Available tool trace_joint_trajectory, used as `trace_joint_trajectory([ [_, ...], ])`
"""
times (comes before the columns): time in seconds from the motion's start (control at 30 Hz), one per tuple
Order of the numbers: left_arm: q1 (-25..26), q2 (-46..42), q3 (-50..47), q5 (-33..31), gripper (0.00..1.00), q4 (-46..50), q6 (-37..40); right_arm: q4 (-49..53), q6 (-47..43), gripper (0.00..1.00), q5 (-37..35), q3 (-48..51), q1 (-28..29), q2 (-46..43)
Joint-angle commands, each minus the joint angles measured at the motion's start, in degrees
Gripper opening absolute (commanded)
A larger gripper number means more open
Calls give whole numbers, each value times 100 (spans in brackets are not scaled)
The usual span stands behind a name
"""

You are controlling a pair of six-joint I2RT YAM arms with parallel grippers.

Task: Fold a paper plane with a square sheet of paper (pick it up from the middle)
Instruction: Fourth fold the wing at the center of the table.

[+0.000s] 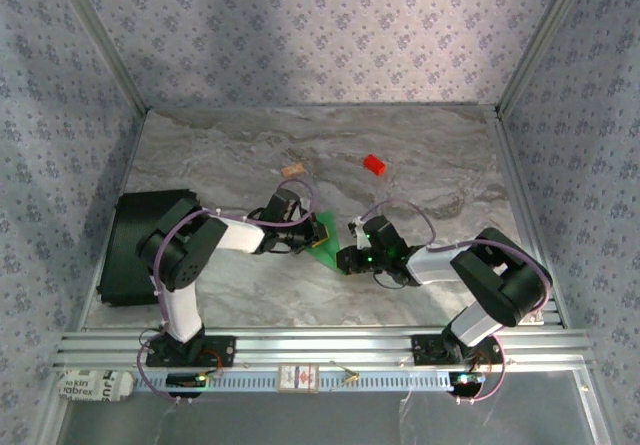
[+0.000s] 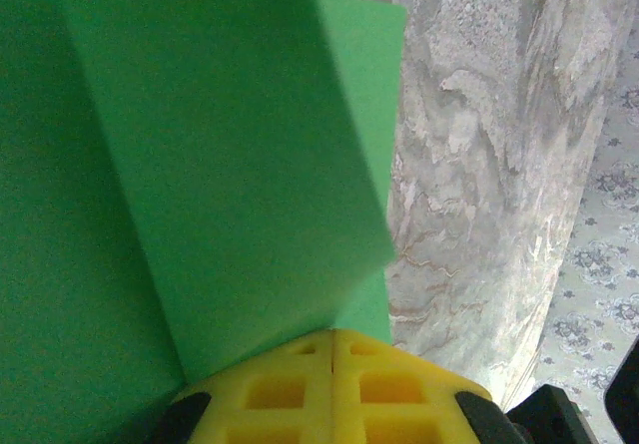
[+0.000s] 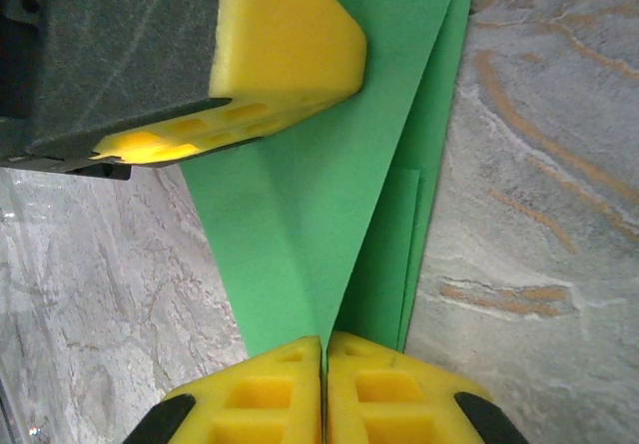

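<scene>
L gripper (image 2: 331, 336) pinching green paper (image 2: 230, 185) w/ jaws closed tight, R gripper (image 3: 324, 342) slightly open around the folded layers, both hovering low over marble table (image 1: 250, 155)

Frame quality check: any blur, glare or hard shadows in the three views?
Top external: soft light, no glare on the table, only faint shadows, green paper small and low in detail. Left wrist: paper close to the lens, soft, fold edges fuzzy; table beyond sharper. Right wrist: fold edges crisp, mild shading along the crease, no glare.
</scene>
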State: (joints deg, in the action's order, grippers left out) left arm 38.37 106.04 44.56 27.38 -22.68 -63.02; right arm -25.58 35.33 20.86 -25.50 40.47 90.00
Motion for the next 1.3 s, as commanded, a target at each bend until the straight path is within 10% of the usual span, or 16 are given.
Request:
trace_joint_trajectory([
  [0.0, 22, 142, 110, 92, 4, 253, 180, 648, 166, 12, 6, -8, 83, 338],
  [0.53, 31, 150, -8, 110, 4, 222, 298, 1195, 307, 32, 204, -332, -132, -548],
  [1.27, 39, 145, -8, 128, 4, 175, 256, 836, 483, 27, 793, -729, -399, 155],
])
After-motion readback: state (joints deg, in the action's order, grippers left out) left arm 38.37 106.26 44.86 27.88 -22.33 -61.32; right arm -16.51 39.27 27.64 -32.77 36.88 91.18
